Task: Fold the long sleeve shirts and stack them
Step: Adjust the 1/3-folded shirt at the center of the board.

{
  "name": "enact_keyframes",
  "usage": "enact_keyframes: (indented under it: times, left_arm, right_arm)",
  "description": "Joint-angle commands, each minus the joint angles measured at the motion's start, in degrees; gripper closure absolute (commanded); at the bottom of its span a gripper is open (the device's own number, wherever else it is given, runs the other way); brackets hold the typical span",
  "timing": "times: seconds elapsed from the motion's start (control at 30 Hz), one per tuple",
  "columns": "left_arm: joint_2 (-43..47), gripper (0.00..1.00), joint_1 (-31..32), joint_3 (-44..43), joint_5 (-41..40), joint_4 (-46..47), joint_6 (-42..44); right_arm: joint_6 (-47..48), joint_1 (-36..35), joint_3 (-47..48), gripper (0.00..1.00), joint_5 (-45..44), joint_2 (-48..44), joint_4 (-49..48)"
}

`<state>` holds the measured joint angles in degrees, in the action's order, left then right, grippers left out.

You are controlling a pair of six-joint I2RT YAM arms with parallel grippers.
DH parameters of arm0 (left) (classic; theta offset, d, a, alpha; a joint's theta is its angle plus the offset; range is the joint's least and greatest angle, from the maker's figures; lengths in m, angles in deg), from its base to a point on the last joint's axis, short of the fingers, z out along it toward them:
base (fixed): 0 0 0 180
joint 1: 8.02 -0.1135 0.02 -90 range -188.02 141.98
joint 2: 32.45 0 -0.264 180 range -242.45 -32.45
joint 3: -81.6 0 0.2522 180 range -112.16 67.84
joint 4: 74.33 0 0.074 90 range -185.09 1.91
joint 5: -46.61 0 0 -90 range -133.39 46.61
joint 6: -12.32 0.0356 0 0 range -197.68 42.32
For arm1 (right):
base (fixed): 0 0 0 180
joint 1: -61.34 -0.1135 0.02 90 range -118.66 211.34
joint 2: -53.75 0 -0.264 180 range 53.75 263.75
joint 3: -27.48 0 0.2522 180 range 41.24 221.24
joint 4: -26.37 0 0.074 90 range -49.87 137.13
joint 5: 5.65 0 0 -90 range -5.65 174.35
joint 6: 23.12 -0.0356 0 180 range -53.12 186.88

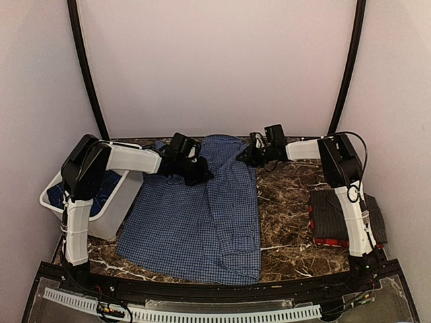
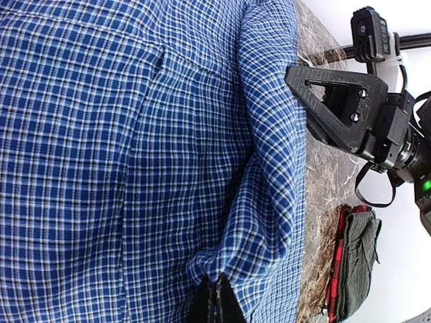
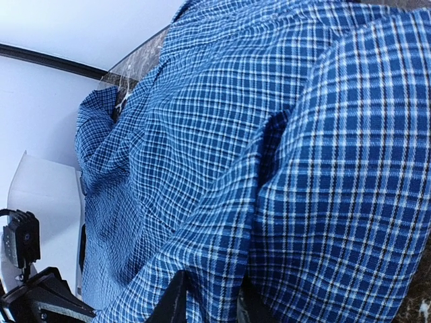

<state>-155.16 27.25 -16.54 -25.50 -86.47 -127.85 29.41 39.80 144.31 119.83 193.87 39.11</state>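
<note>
Blue check shirt is lying spread over the middle of the marble table, its left edge hanging against the white bin. L gripper is sitting on the shirt's upper part, jaws nearly together and pinching a raised fold of cloth. R gripper is reaching in from the right near the collar end, jaws narrow, with a ridge of check fabric lying between them. The two grippers are working close together at the far end. Black pinstripe shirt is lying folded on the red plaid shirt at the right, well apart. Some blue cloth is showing in the bin; can't tell what it is.
</note>
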Motion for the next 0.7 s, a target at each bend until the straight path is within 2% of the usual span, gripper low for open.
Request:
enact_keyframes:
  times: [0.0, 0.17, 0.5, 0.67]
  left_arm:
    - [0.9, 1.0, 0.2, 0.5, -2.5, -1.3, -0.9]
    - [0.9, 1.0, 0.2, 1.3, -3.6, -1.1, -1.7]
    - [1.7, 1.0, 0.2, 5.0, -6.1, 1.1, -5.0]
    - [2.5, 1.0, 0.1, 6.9, -7.0, 3.0, -5.7]
  right_arm:
    - [-0.8, 0.7, -0.7, 0.83, 0.1, -1.1, -4.2]
    - [-0.7, 1.0, -3.3, 1.0, -0.2, -3.7, -6.2]
    - [0.9, 1.3, -9.7, 1.0, -4.3, -9.8, -10.0]
    - [1.8, 1.3, -9.1, 1.0, -5.2, -9.6, -9.5]
